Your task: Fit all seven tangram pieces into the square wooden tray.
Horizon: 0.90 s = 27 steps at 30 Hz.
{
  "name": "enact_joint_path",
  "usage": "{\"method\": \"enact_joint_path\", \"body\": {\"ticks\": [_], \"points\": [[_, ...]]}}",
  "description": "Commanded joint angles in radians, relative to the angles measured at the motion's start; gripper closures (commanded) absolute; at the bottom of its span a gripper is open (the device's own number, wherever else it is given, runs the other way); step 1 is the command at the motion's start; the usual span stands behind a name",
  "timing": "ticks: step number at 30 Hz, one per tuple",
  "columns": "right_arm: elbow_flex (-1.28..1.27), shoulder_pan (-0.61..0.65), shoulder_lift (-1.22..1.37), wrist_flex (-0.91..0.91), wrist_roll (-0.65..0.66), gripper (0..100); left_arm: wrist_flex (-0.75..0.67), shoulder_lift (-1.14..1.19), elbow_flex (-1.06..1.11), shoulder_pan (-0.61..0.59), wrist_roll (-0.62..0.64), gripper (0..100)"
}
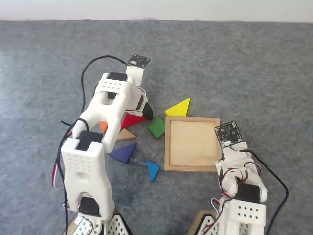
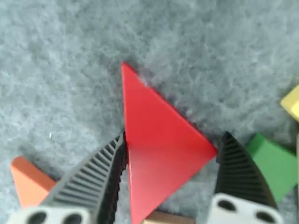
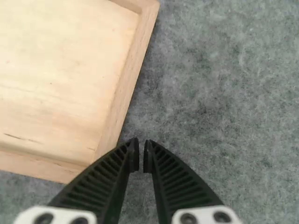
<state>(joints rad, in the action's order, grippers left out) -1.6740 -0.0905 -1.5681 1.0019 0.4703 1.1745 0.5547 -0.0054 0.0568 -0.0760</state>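
High view. Shows the square wooden tray point(image 1: 167, 147) flat on the grey carpet point(image 1: 254, 63), right of centre. Places the yellow triangle point(image 1: 180, 107) just beyond the tray's far left corner and the green square point(image 1: 157, 128) just beside its left rim. Sets the red triangle point(image 1: 132, 119) left of the green square, partly under the left arm point(image 1: 105, 112), with the left gripper point(image 1: 143, 112) down over it. Finds the orange piece point(image 1: 103, 127), the tan triangle point(image 1: 126, 135) and the purple triangle point(image 1: 123, 152) close beside that arm. Finds the blue triangle point(image 1: 152, 169) near the tray's near left corner, apart from the rim. Has the right arm point(image 1: 242, 196) at the tray's near right corner.

Left wrist view. Looks down on the red triangle point(image 2: 156, 149) lying on the carpet between the spread fingers point(image 2: 93, 186) of the left gripper point(image 2: 175, 135). Shows the jaws wide, one finger along a long edge, the other's tip at a corner; cannot tell whether either presses. Catches the orange piece point(image 2: 28, 179), the green square point(image 2: 273, 163), the yellow triangle point(image 2: 292, 101) and the tan triangle point(image 2: 163, 218) at the edges.

Right wrist view. Shows the right gripper point(image 3: 140, 151) drawn narrow, its fingertips point(image 3: 126, 163) all but touching. Puts those tips over the carpet point(image 3: 233, 93), just outside the tray's rim point(image 3: 133, 79) near a corner.
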Motion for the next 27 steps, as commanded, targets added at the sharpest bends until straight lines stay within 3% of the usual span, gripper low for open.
{"method": "enact_joint_path", "body": {"ticks": [1, 12, 27], "points": [[-0.017, -0.001, -0.010, -0.019, -0.003, 95.9, 0.029, 0.008, -0.041, 0.009, 0.011, 72], [-0.017, -0.001, -0.010, -0.019, -0.003, 95.9, 0.081, 0.003, -0.044, 0.020, 0.032, 85], [-0.017, -0.001, -0.010, -0.019, -0.003, 95.9, 0.115, -0.219, 0.096, 0.180, 0.038, 87]]}}
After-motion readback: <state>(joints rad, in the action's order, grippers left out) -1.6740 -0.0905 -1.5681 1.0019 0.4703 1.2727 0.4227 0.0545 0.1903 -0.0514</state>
